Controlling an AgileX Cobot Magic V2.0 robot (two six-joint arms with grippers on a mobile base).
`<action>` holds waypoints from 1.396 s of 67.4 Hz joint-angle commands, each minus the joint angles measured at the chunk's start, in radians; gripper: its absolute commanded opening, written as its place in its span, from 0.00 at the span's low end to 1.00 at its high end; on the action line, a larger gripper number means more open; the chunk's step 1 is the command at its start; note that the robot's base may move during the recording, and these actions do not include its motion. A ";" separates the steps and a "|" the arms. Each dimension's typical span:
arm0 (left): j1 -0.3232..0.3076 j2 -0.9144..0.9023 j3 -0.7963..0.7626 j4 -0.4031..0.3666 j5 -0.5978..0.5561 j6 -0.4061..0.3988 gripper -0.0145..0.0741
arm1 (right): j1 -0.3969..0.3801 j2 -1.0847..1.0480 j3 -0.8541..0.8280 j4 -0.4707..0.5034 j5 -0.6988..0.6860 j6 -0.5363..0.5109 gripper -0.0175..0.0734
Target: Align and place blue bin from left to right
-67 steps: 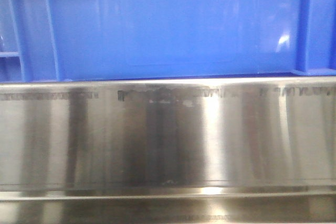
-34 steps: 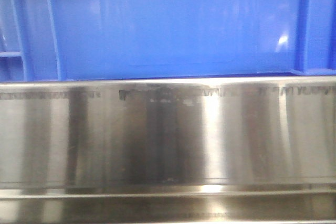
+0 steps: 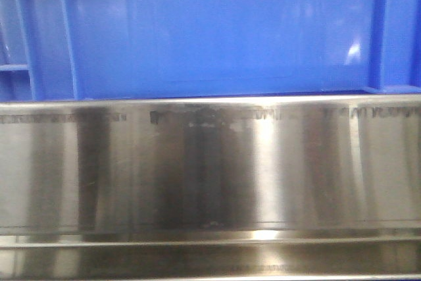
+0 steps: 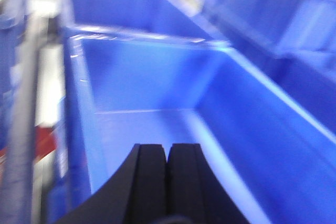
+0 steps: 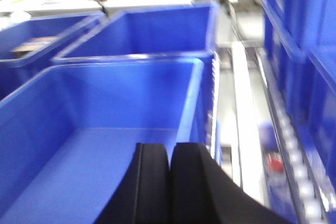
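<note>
The blue bin (image 3: 223,31) fills the top half of the front view, its smooth side wall resting on a steel rail; ribs show at its left and right corners. In the left wrist view my left gripper (image 4: 167,148) is shut, with nothing between the pads, above the empty inside of the blue bin (image 4: 142,124). In the right wrist view my right gripper (image 5: 169,148) is shut too, holding nothing, over the open bin (image 5: 94,145) near its right wall. Neither gripper shows in the front view.
A brushed steel rail (image 3: 210,169) runs across the front view under the bin. More blue totes stand behind (image 5: 157,30) and to the left (image 5: 31,38), and others to the right (image 4: 283,19). A roller conveyor track (image 5: 294,145) runs along the right.
The bin has not shifted along the steel rail in the front view.
</note>
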 commanded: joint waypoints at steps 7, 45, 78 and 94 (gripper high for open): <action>-0.006 -0.134 0.170 0.013 -0.198 -0.003 0.04 | 0.001 -0.127 0.145 -0.015 -0.143 -0.086 0.11; -0.006 -0.371 0.344 0.016 -0.250 -0.003 0.04 | 0.001 -0.362 0.304 -0.015 -0.198 -0.230 0.11; -0.006 -0.371 0.344 0.016 -0.250 -0.003 0.04 | 0.001 -0.362 0.304 -0.015 -0.198 -0.230 0.11; -0.006 -0.371 0.344 0.016 -0.250 -0.003 0.04 | -0.037 -0.379 0.327 -0.015 -0.221 -0.295 0.11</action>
